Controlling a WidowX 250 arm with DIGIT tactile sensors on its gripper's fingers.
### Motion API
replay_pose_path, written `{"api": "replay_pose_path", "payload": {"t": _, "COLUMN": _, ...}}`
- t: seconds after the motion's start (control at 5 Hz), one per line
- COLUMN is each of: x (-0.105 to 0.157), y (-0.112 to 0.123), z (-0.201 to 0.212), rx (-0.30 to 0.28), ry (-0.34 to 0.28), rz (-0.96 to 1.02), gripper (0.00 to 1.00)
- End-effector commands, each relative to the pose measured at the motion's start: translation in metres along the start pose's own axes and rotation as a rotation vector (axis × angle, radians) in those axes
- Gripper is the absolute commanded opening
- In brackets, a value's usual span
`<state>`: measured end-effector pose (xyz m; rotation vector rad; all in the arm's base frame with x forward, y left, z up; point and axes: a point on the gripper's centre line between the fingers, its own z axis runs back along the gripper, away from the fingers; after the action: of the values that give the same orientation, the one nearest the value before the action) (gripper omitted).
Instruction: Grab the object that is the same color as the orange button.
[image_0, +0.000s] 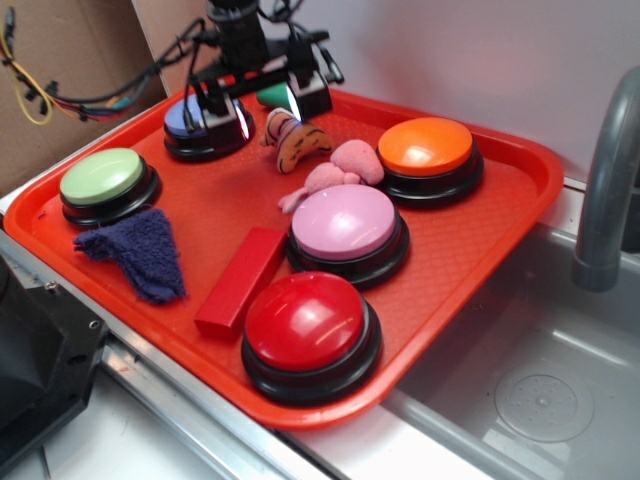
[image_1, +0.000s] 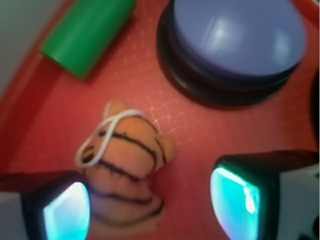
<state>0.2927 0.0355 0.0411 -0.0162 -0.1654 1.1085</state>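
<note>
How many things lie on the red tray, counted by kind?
Dome buttons: 5 (green, blue, orange button, pink, red)
Plush toys: 2 (tiger toy, pink toy)
Blocks: 2 (red block, green cylinder)
Cloths: 1 (blue cloth)
Total: 10

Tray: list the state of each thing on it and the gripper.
Gripper: open, above the tiger.
Tiger toy: lying on the tray, not gripped.
Orange button: untouched.
Red block: lying flat.
Blue cloth: crumpled.
Green cylinder: on its side.
</note>
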Motion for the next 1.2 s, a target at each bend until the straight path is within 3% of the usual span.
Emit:
{"api": "replay_pose_path", "payload": {"t": 0.0, "x": 0.020, "y": 0.002, "z": -0.007, "rx": -0.004, "ry": -0.016, "rz": 0.031, "gripper": 1.00}}
{"api": "replay_pose_path", "payload": {"t": 0.2, "x": 0.019, "y": 0.002, "z": -0.009, "rx": -0.003, "ry": -0.018, "rz": 0.053, "gripper": 0.77}}
{"api": "replay_pose_path", "payload": {"t": 0.4, "x": 0.020, "y": 0.006, "z": -0.006, "rx": -0.026, "ry": -0.019, "rz": 0.064, "gripper": 0.00}}
{"api": "replay_pose_path", "payload": {"t": 0.6, "x": 0.027, "y": 0.015, "z": 0.007, "rx": -0.033, "ry": -0.008, "rz": 0.007, "gripper": 0.00}}
{"api": "replay_pose_path", "payload": {"t": 0.8, "x": 0.028, "y": 0.018, "z": 0.038, "rx": 0.022, "ry": 0.048, "rz": -0.198, "gripper": 0.00}}
{"api": "replay_pose_path", "payload": {"t": 1.0, "x": 0.024, "y": 0.022, "z": 0.063, "rx": 0.008, "ry": 0.065, "rz": -0.348, "gripper": 0.00}}
